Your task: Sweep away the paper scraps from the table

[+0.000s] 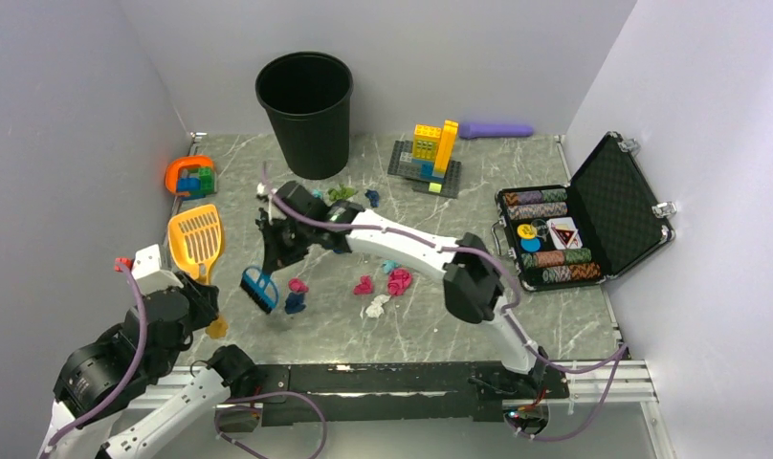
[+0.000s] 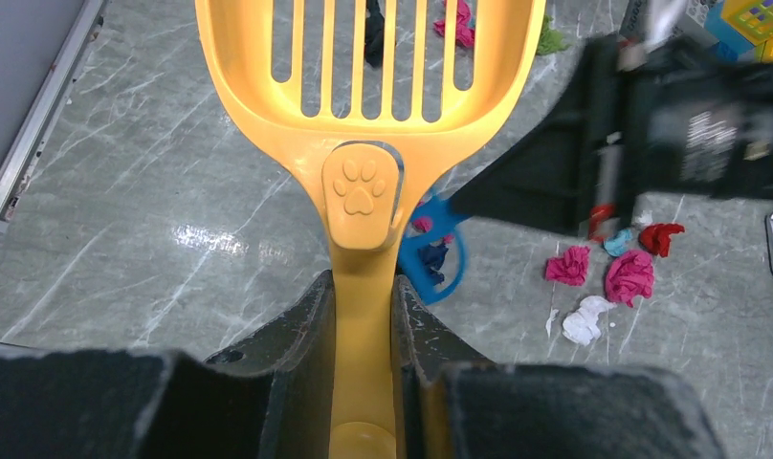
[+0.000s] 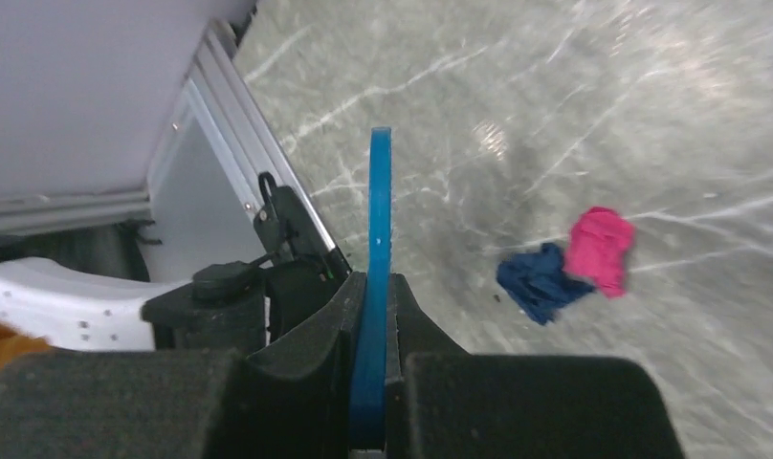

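**A:** Closest in, the left gripper (image 2: 364, 298) is clamped on the handle of the yellow scoop (image 2: 364, 182), its slotted pan reaching out over the table (image 1: 574, 330).

**B:** And the right gripper (image 3: 375, 287)?

**A:** Pinched tight on the blue brush (image 1: 259, 289), which is just beside two of the paper scraps (image 1: 294, 304), one navy and one pink. More lie mid-table, a few farther back by the black bin (image 1: 304, 110).

**B:** What could go wrong?

**A:** The brush sits well apart from the scoop, so a hard stroke might scatter wads past it. Small ones could also slip through the slots.
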`<action>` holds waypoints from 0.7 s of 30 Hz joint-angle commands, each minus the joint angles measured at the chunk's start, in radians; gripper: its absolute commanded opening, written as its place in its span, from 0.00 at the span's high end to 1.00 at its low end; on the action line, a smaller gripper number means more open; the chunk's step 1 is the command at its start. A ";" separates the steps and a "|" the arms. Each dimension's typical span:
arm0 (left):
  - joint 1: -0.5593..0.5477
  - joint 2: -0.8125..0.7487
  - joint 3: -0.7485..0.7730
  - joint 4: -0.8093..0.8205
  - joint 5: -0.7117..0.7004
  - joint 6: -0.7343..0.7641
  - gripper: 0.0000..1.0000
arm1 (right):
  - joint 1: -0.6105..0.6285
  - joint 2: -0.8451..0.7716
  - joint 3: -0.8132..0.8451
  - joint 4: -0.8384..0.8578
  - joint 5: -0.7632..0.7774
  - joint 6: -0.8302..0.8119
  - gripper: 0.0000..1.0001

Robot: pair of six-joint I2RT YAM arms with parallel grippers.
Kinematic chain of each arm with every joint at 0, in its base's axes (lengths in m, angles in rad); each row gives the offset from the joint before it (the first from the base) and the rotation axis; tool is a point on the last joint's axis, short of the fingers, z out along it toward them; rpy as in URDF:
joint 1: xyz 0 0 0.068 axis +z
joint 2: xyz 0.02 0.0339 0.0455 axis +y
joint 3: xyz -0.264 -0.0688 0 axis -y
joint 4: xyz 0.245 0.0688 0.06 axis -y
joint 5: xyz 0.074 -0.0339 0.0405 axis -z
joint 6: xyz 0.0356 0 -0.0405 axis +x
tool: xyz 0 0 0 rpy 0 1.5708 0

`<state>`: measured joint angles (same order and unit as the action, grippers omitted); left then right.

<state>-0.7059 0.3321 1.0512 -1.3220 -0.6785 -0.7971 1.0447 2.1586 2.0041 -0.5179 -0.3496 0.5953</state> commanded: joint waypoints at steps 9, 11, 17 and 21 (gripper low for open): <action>0.005 0.003 0.017 0.025 -0.016 0.024 1.00 | 0.055 0.118 0.103 -0.329 0.471 0.037 1.00; 0.004 0.000 0.011 0.028 -0.017 0.024 1.00 | 0.052 0.104 0.121 -0.420 0.617 0.023 1.00; 0.005 -0.003 -0.001 0.042 -0.013 0.024 1.00 | 0.008 0.028 0.090 -0.661 0.928 0.069 1.00; 0.004 0.001 -0.023 0.068 -0.004 0.032 1.00 | -0.032 -0.050 0.052 -0.688 0.960 0.080 1.00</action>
<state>-0.7055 0.3298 1.0477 -1.3170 -0.6785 -0.7860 1.0683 2.2200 2.0762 -1.0508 0.4294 0.6571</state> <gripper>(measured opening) 0.259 0.128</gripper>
